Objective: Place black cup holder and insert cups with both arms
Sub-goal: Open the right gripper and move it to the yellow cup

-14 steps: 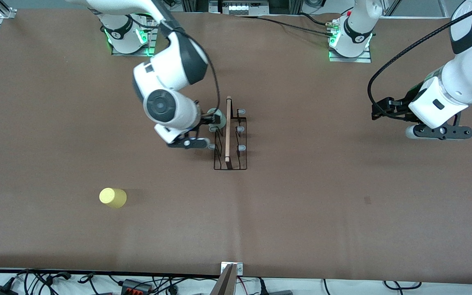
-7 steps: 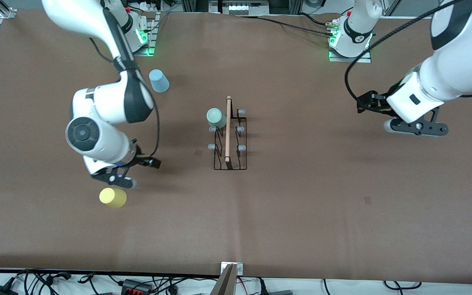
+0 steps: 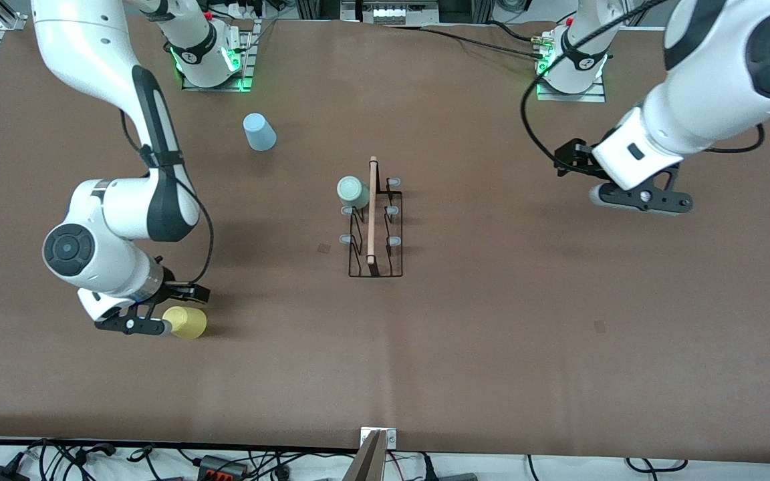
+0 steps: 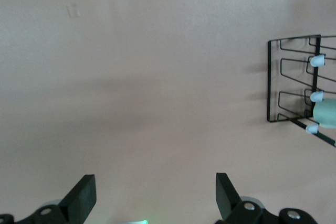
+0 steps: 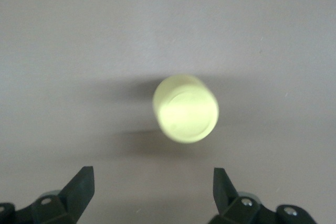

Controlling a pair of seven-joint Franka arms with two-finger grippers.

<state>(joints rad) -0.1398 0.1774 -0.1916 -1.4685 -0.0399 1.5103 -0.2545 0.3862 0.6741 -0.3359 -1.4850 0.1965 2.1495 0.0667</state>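
Note:
The black cup holder (image 3: 385, 264) stands mid-table with its wooden handle (image 3: 372, 210) on top. A mint green cup (image 3: 352, 192) sits over one of its pegs. The yellow cup (image 3: 186, 322) stands nearer the front camera, toward the right arm's end. My right gripper (image 3: 136, 326) hangs open just beside it; in the right wrist view the yellow cup (image 5: 186, 108) lies ahead of the open right gripper (image 5: 153, 177), not between its fingers. My left gripper (image 3: 642, 199) is open and empty over bare table toward the left arm's end; its wrist view shows the holder (image 4: 275, 82) and the mint cup (image 4: 325, 113).
A light blue cup (image 3: 259, 131) stands farther from the front camera than the holder, near the right arm's base (image 3: 208, 60). The brown mat (image 3: 525, 321) covers the table. Cables (image 3: 91, 457) run along the table's front edge.
The right gripper left the mint cup on the holder's peg and swung over to the yellow cup. The left arm drifted toward the holder.

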